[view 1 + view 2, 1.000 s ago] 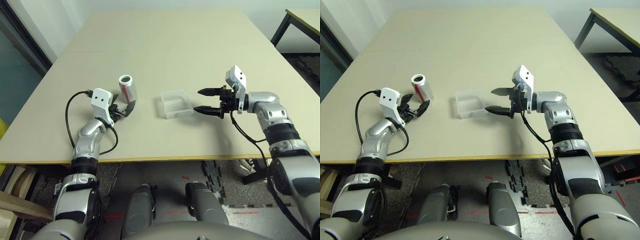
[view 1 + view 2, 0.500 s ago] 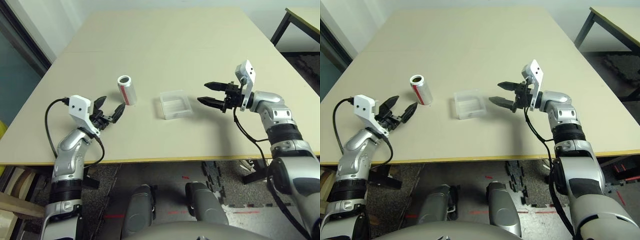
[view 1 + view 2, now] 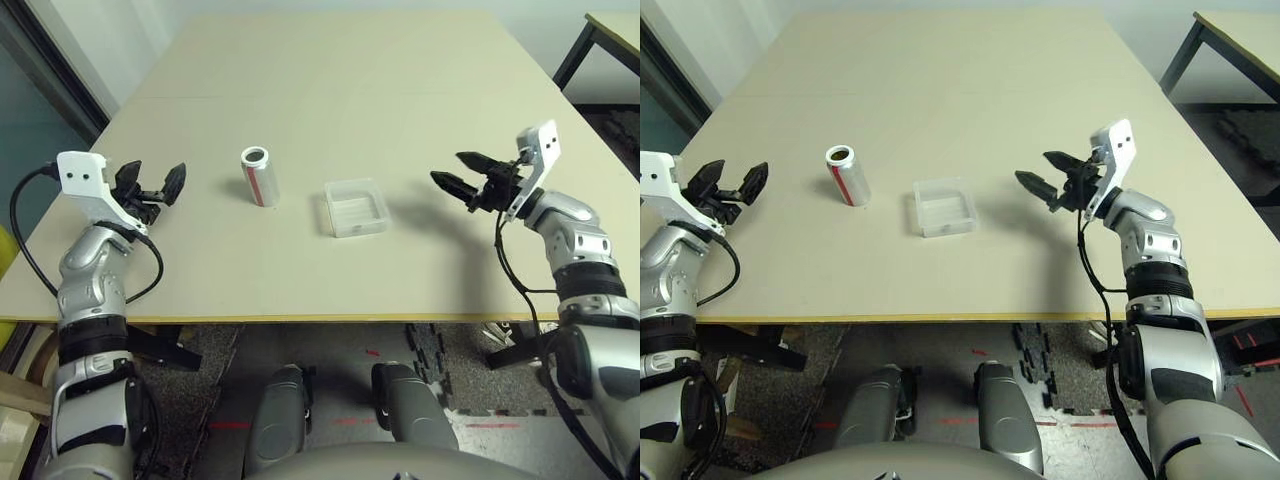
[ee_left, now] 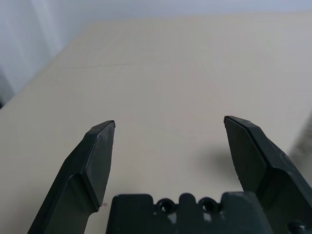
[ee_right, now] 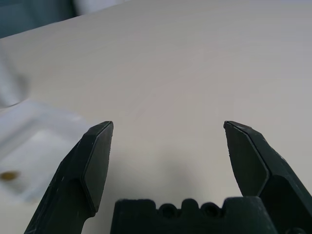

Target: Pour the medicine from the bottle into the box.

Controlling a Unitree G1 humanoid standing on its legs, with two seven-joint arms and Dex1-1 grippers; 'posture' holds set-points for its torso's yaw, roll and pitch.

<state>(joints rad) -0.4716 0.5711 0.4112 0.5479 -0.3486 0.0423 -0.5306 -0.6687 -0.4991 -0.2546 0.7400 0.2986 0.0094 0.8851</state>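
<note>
Pale tabletop [image 3: 340, 90] stretching away towards a whitish wall [image 3: 85, 40], another table [image 3: 615, 30] off at the far right, and out in the open space we have our two players! Bottle [image 3: 258, 180] on the left, upright on the table, its mouth open with no cap on it. Box [image 3: 360, 230] just to its right, flat on the table, the two near each other but apart.

And look at the claws! Left gripper [image 3: 152, 175], out to the left of the bottle: fingers spread wide, nothing between them, clear of everything. Right gripper [image 3: 447, 165], over to the right of the box: wide open too, and just as empty.

So where are we on the scorecard? From the right wrist, there's a small brownish speck [image 5: 9, 175] in the box, and that could well be the medicine, though it's too blurred to call for certain. With the bottle standing free and both claws off it, I'd judge the pour done, or very nearly. Whether anything remains inside the bottle, I can't tell. If that speck is the dose, all that looks left is drawing the arms clear, minding not to clip the bottle, which could tip easily.
</note>
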